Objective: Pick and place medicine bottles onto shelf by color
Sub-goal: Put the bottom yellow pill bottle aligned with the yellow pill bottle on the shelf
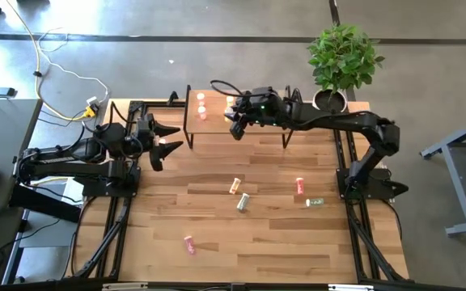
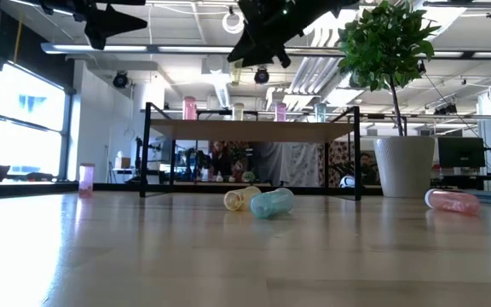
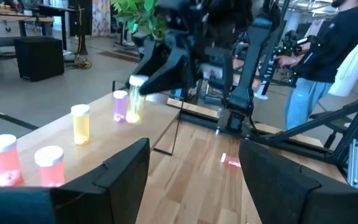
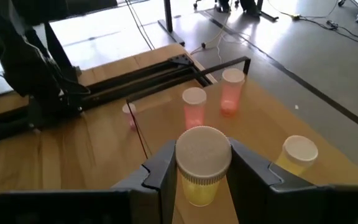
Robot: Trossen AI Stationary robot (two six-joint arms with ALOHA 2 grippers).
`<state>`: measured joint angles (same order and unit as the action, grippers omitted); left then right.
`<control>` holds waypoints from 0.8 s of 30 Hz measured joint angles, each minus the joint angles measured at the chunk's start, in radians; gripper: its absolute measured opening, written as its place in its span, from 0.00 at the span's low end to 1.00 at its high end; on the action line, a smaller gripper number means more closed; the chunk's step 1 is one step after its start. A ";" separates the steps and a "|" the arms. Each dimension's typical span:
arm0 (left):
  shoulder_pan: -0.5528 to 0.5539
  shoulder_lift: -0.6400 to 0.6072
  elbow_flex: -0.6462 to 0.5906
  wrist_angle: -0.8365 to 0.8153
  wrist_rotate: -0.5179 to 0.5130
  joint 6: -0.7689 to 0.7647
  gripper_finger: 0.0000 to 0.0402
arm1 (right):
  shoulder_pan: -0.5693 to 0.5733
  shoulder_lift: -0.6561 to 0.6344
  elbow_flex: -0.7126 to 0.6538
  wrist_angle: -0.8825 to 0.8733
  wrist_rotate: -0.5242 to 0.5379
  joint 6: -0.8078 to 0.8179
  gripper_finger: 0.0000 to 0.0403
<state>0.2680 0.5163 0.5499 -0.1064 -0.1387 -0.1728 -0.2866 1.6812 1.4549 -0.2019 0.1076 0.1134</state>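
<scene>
The shelf [image 1: 259, 129] stands at the table's far side. On it stand two red-orange bottles [image 4: 194, 109] [image 4: 232, 93] and a yellow one [image 4: 298, 155]. The left wrist view also shows a purple one [image 3: 120, 106]. My right gripper [image 1: 237, 125] is over the shelf, shut on a yellow bottle with a white cap [image 4: 202, 165]. My left gripper [image 1: 172, 137] is open and empty, held in the air just left of the shelf. Several bottles lie on the table: a yellow one [image 1: 235, 186], a pale green one [image 1: 243, 202], a red one [image 1: 300, 186], a green one [image 1: 315, 202] and a pink one [image 1: 189, 245]. My right gripper pinches the yellow bottle between its two fingers at its top end, on the sides of the white cap [image 4: 183, 157]. The fingers come slanting down from the table's right side. The bottle stands upright below them, over the shelf top; whether its base touches the shelf I cannot tell.
A potted plant [image 1: 342, 61] stands at the far right corner, beside the shelf. A pink bottle [image 2: 86, 177] stands upright on the table left of the shelf. A person [image 3: 328, 56] stands beyond the table's right side.
</scene>
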 joint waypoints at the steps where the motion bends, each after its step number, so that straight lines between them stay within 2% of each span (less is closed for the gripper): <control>1: 0.000 0.000 0.000 0.000 0.000 0.000 0.59 | -0.001 0.009 0.000 0.003 0.000 -0.004 0.26; 14: 0.000 0.000 0.000 -0.001 0.001 -0.018 0.59 | -0.028 0.105 0.000 0.005 0.002 -0.036 0.26; 18: 0.000 0.000 0.000 -0.001 0.001 -0.019 0.59 | -0.028 0.117 0.001 0.011 0.049 -0.070 0.26; 24: 0.000 0.001 0.000 -0.001 0.000 -0.017 0.59 | -0.045 0.120 0.001 0.007 0.040 -0.084 0.26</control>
<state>0.2680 0.5168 0.5499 -0.1076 -0.1387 -0.1902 -0.3316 1.8008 1.4555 -0.1951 0.1479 0.0291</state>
